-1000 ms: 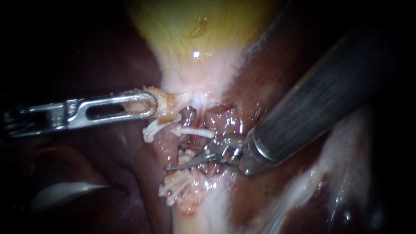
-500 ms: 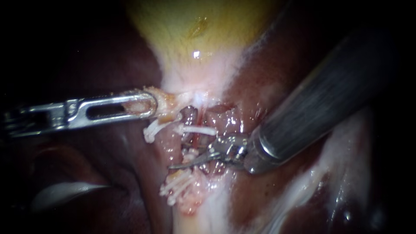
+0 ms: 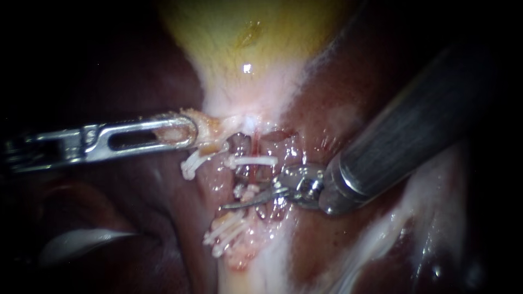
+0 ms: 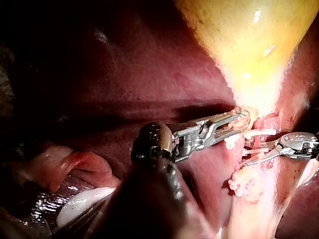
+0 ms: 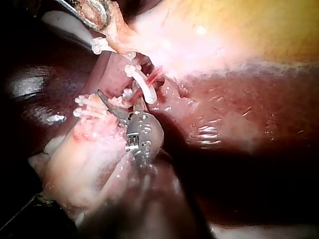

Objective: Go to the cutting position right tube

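Observation:
From the left, my left instrument [image 3: 188, 132] is shut on a pale cut stump of tissue [image 3: 210, 130] at the gallbladder's [image 3: 245, 49] neck. A white clip [image 3: 190, 163] hangs from this stump. The thin red right tube [image 3: 254, 173] runs down between one white clip [image 3: 253, 161] and further clips [image 3: 248, 191]. My right instrument [image 3: 242, 197] comes in from the upper right, and its curved blades stand slightly open. The lower blade lies across the tissue just below the tube's lower clips. In the right wrist view the blades [image 5: 118, 99] sit around the lower end of the red tube [image 5: 152, 77].
A lower cut stump [image 3: 234, 247] carries several white clips [image 3: 223, 231]. Dark liver [image 3: 338, 109] flanks both sides. The right instrument's thick shaft [image 3: 414, 125] covers the upper right. A pale glistening fold [image 3: 81, 242] lies at the lower left.
My right instrument has drawn back to the right and slightly up, so its blade tip now lies nearer the right tube's clips. The left instrument holds still.

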`<state>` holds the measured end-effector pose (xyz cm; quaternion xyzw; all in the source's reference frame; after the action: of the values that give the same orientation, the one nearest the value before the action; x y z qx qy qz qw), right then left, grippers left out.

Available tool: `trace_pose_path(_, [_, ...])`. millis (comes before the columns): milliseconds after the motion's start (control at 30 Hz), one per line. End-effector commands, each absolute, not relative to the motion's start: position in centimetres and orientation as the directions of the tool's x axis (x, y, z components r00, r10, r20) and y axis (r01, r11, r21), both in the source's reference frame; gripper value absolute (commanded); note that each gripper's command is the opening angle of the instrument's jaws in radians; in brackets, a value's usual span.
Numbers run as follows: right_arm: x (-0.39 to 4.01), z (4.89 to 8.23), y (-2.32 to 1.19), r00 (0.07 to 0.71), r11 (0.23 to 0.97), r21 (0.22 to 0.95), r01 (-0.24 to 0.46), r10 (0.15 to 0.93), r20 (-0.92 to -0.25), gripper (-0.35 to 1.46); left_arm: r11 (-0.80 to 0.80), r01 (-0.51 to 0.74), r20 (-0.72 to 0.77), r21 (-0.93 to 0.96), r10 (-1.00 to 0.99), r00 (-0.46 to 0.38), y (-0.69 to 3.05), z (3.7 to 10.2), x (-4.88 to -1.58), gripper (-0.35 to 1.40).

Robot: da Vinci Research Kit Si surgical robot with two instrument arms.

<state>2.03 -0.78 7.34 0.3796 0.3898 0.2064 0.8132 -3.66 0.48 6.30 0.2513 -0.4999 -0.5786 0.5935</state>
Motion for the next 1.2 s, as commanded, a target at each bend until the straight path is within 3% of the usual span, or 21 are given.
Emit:
trace_pose_path(33, [2.02,7.33,-0.77,0.611,0.626,0.779,-0.039,0.632,-0.477,1.42,0.204,0.436,0.302,0.877,-0.938,-0.169,0.48,6.3,-3.66,-0.35])
trace_pose_path(1200, [1.68,7.15,-0.56,0.593,0.616,0.787,-0.028,0.644,-0.483,1.4,0.205,0.435,0.304,0.877,-0.937,-0.172,0.47,6.31,-3.67,-0.35])
